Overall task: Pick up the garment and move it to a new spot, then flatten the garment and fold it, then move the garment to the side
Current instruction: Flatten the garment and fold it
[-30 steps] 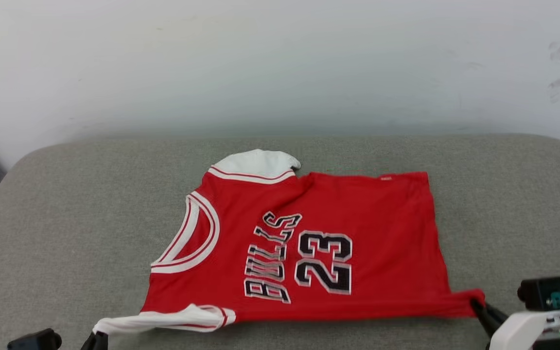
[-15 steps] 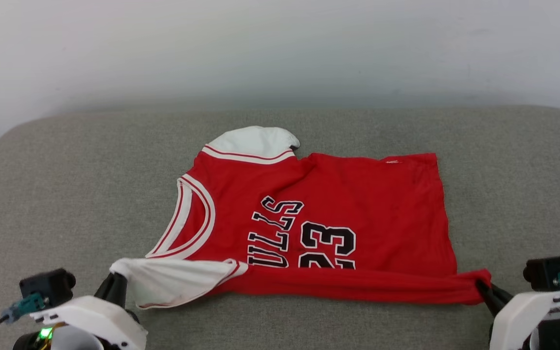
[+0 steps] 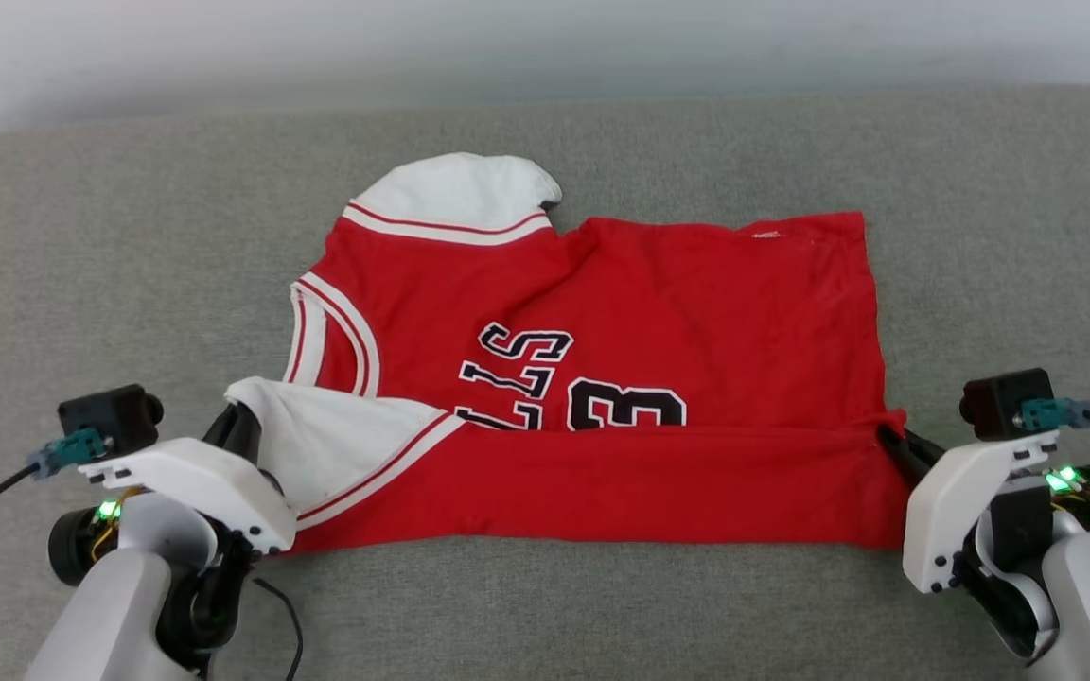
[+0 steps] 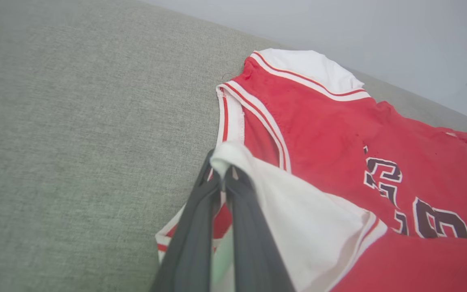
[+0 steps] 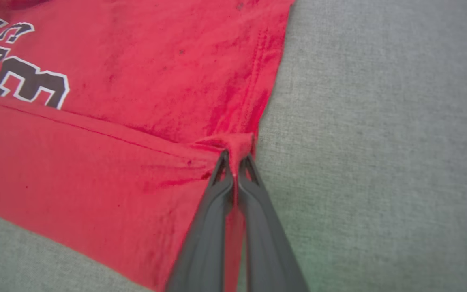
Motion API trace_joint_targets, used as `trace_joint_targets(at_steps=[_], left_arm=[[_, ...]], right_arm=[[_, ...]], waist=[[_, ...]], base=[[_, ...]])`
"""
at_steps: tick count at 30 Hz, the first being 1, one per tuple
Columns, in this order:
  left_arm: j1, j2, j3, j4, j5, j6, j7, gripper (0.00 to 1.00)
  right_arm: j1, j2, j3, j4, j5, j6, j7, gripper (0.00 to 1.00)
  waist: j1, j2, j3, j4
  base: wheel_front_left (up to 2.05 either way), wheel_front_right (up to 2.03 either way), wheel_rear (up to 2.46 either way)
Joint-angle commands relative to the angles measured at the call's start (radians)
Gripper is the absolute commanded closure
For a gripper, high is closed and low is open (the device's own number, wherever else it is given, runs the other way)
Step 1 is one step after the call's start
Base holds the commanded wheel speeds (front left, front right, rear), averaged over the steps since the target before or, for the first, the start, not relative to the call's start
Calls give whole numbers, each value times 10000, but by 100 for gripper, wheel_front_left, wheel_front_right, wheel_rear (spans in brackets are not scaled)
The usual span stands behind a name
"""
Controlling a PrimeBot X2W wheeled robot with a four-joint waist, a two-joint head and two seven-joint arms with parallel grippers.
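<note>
The garment (image 3: 677, 312), a red jersey with white sleeves and black lettering, lies sideways on the grey cushion (image 3: 129, 236), collar to the left. Its near edge is lifted and folded over toward the far side, covering the lower part of the number. My left gripper (image 3: 240, 416) is shut on the white near sleeve (image 4: 298, 219). My right gripper (image 3: 888, 437) is shut on the red hem corner (image 5: 239, 146) at the lower right. In the wrist views both finger pairs (image 4: 225, 178) (image 5: 233, 166) pinch cloth at their tips. The far white sleeve (image 3: 460, 189) lies bunched.
The grey cushion's bare fabric (image 5: 379, 121) extends to the right of the hem and to the left of the collar (image 4: 75, 121). A pale wall (image 3: 507, 38) rises behind the cushion's far edge.
Both grippers have carried the garment's near edge away from me, folding it over the lettering. The head camera has tilted down, so the whole scene sits higher in view.
</note>
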Motion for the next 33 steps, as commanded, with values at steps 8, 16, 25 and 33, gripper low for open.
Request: trace_joint_targets(at_steps=[8, 16, 25, 33], left_arm=[[-895, -327, -322, 1556, -372, -708, 414, 1], [-695, -48, -280, 2202, -318, -897, 196, 0], [-84, 1071, -655, 1551, 61, -654, 1433, 0], [413, 2339, -1333, -135, 204, -327, 4049, 0]], right_arm=[[-868, 31, 741, 1695, 197, -15, -891, 0], [-641, -162, 1056, 1674, 222, -13, -2852, 0], [416, 72, 361, 563, -469, -13, -4881, 0], [1490, 820, -332, -960, -829, -13, -4968, 0]], waist=[[-2, 0, 490, -170], [-2, 0, -92, -319], [-2, 0, -1255, -582], [-2, 0, -1506, -1050]], base=[[0, 0, 0], [0, 0, 0], [0, 0, 0], [0, 0, 0]])
